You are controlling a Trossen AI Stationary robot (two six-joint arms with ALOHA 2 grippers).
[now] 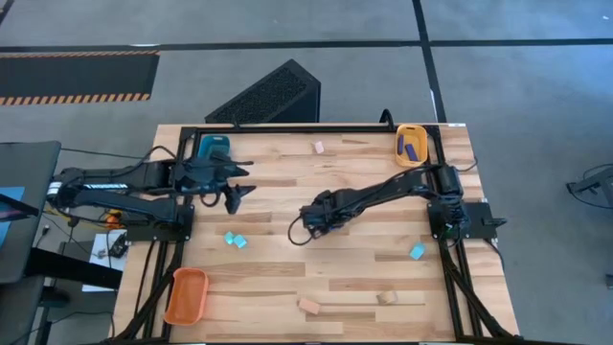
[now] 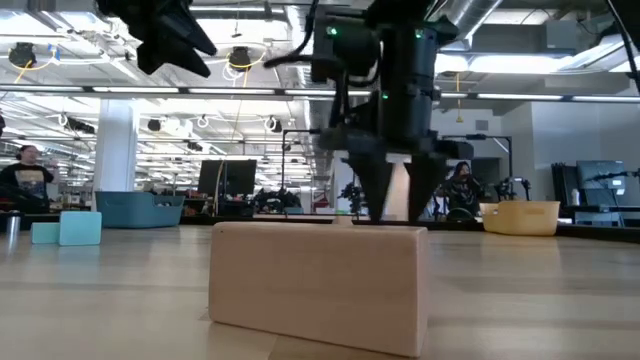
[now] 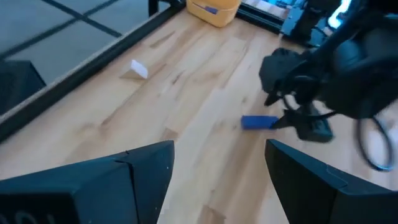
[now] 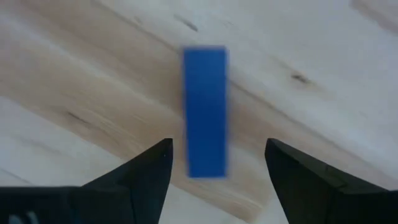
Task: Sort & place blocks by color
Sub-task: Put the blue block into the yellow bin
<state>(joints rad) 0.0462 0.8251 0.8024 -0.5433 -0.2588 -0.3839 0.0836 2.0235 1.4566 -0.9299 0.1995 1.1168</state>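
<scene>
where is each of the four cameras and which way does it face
High: overhead, straight down on the table; both arms show.
Low: at tabletop height, looking level past a wooden block; arms hang from above.
Left wrist: past the left gripper across the table.
Right wrist: past the right gripper, open, down at a blue block.
Shared: the left wrist view also sees that blue block.

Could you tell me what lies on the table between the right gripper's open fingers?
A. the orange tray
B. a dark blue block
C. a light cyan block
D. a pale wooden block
B: the right wrist view shows a dark blue block lying flat on the wooden table, between the open fingers of the right gripper and not gripped.
</scene>
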